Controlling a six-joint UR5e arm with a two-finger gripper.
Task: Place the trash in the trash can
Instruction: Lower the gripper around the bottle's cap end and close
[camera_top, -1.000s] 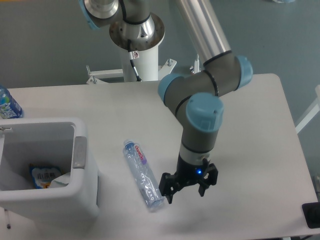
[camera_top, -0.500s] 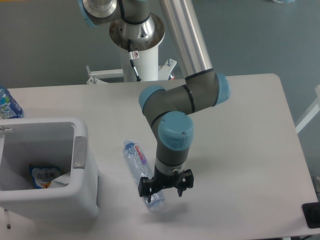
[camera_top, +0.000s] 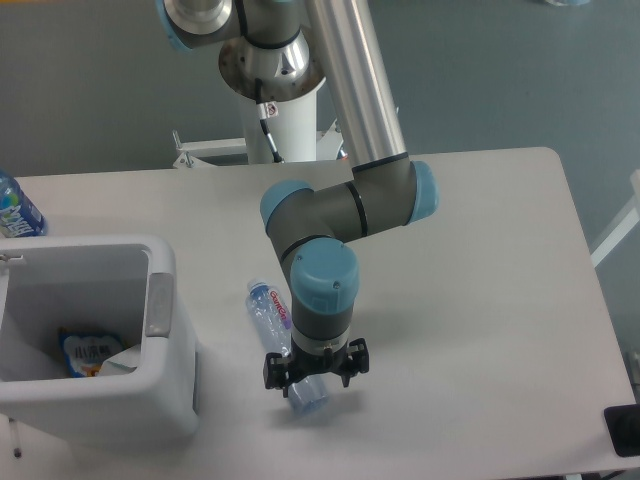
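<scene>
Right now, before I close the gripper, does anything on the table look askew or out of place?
Only the clear bottle: it lies on its side, diagonal on the table, outside the trash can. The gripper sits over its lower end, jaws spread. A blue-labelled bottle stands at the left edge, partly cut off.

The table (camera_top: 480, 300) lay bare right of the arm (camera_top: 330, 230). On the left, the trash can (camera_top: 160, 400) stood near the bottle (camera_top: 268, 305), leaving a narrow gap.
</scene>
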